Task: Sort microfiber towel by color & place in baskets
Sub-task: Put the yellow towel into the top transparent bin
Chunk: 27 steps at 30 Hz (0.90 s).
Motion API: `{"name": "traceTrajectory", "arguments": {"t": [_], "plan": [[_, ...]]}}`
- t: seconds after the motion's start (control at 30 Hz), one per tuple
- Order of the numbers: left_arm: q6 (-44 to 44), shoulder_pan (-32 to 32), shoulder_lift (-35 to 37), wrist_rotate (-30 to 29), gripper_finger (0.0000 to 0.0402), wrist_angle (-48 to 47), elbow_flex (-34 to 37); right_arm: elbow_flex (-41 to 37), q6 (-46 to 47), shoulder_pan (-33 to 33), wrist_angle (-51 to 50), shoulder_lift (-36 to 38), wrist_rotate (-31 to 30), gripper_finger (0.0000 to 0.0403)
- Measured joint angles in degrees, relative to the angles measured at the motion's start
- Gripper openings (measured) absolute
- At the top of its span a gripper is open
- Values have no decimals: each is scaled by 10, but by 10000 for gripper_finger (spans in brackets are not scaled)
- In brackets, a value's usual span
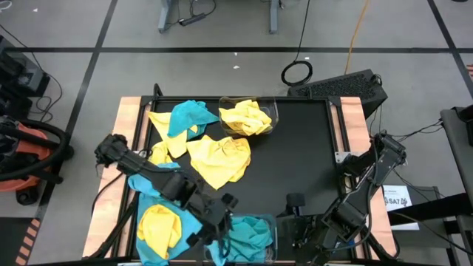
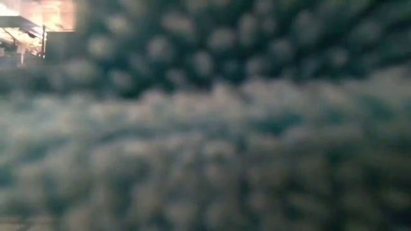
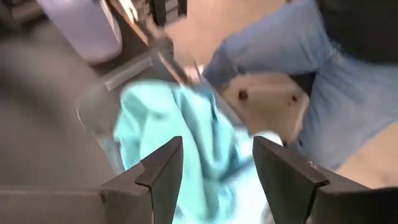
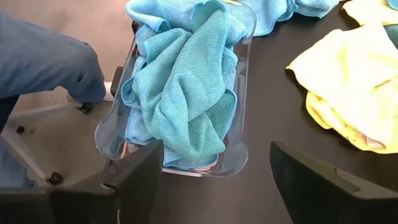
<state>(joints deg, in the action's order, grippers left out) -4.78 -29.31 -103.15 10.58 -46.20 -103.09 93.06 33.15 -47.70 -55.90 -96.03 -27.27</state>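
Left pincer (image 3: 214, 171), spread and empty, hovers just above the blue towel (image 3: 180, 137) lying in the basket (image 3: 99, 106) beneath it; best lift straight up, so nothing snags.

Turquoise towels (image 4: 180, 81), fine ribbed weave, fill clear near basket (image 4: 239, 134) right ahead of right gripper (image 4: 217, 180), whose fingers are dark. Same turquoise just beyond dark left gripper (image 3: 214, 171). Bright yellow towels (image 1: 246, 117) in clear far basket (image 1: 272, 111), well past both grippers. Loose yellow towel (image 1: 218, 159) on black tabletop (image 1: 303, 148), beside left arm; more turquoise + yellow mixed under that arm. Table side rails (image 1: 127, 118) light wood. Blue denim trouser leg (image 4: 43, 59) by near basket. Low view: blurred grey-teal nubby texture only.
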Motion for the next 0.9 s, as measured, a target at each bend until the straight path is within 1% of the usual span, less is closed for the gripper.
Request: {"name": "traceTrajectory", "arguments": {"t": [0.27, 0.5, 0.6, 0.7, 0.9], "plan": [[69, -56, 1, -25, 195, -77, 0, 0, -11, 0, 3, 0, -1, 285], [98, -96, 1, -57, 172, -97, 0, 0, -11, 0, 3, 0, -12, 285], [114, -112, 1, -65, 162, -120, 0, 0, -10, 0, 3, 0, -12, 285], [122, -122, 1, -71, 158, -144, 6, 0, -10, 0, 4, 0, -12, 285], [174, -146, 1, -87, 157, -186, 29, 0, -9, 0, 4, 0, -14, 285]]}}
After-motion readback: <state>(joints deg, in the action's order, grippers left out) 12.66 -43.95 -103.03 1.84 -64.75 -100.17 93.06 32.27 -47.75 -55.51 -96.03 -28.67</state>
